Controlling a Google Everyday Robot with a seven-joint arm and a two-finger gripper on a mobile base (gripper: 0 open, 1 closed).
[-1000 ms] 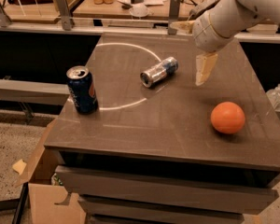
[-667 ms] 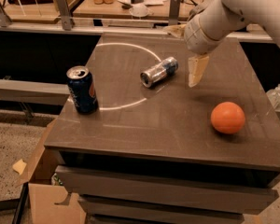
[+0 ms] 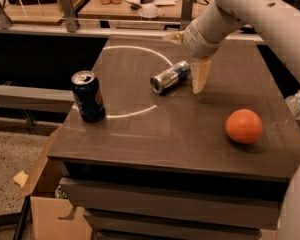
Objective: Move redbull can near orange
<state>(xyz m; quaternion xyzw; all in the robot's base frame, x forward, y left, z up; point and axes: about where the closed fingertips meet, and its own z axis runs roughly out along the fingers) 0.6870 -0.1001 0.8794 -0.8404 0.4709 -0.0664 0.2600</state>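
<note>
Spread gripper [image 3: 184,60] over dark brown tabletop [image 3: 155,139]; slim silver-blue can [image 3: 170,77] lying beside it, round orange fruit [image 3: 244,126] apart, wooden workbench [image 3: 115,8] behind

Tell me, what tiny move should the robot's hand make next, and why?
Probably nudge the gripper a little sideways and down toward the slim silver-and-blue metal can. That can lies on its side just beside the gripper, not yet held, while the round bright orange fruit sits apart near the right front of the brown table.

Claw [image 3: 200,78] shifted left across table, now just beside redbull can [image 3: 171,77].
</note>
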